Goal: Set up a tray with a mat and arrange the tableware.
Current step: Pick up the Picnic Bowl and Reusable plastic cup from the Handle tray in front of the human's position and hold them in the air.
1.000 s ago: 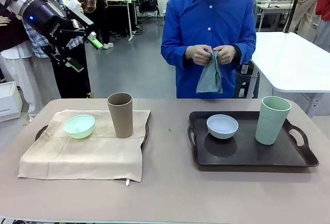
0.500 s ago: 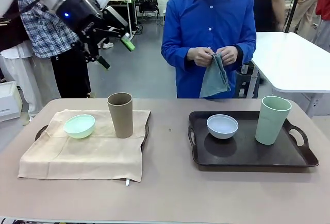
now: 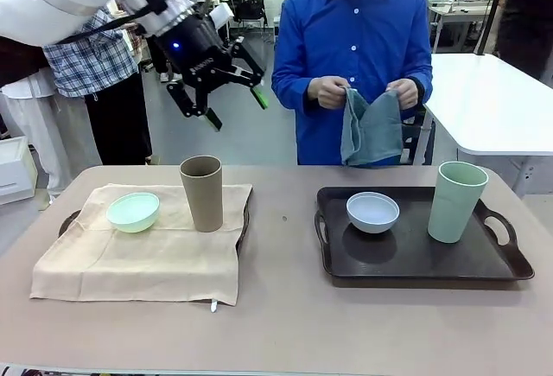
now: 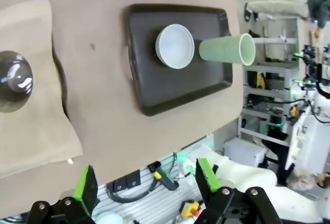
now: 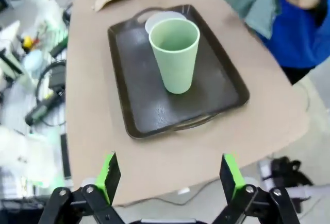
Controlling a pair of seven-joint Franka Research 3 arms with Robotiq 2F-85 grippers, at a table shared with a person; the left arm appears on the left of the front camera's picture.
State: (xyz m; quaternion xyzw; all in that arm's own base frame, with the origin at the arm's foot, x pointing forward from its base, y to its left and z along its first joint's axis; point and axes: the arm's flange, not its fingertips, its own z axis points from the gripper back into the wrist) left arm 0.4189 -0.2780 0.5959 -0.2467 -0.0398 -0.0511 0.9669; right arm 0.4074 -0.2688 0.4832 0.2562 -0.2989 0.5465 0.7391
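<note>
Left fingers (image 4: 206, 176): spread open and empty, held high over the surface (image 3: 285, 324). All the tableware lies far ahead of them, so they seem to wait, not to grasp.
Right fingers (image 5: 230, 176): also wide apart, holding nothing.
Tall pale-green matte cup (image 5: 175, 54): upright, straight ahead of the right fingers and in line with the gap between them, probably their next target.
White matte bowl (image 5: 157, 19): just beyond this cup, on the same dark brown tray (image 5: 227, 87), which has no mat.
Beige cloth mat (image 3: 130, 264): ahead of the left fingers and to one side. The mint-green matte bowl (image 3: 133, 212) and the tall tan-brown matte cup (image 3: 201, 193) stand on it, so this side looks finished.
Grey-blue cloth (image 3: 373, 130): held open in the person's hands (image 3: 328, 92), beyond the dark tray, likely its mat. I think the cup and the bowl must come off first.
</note>
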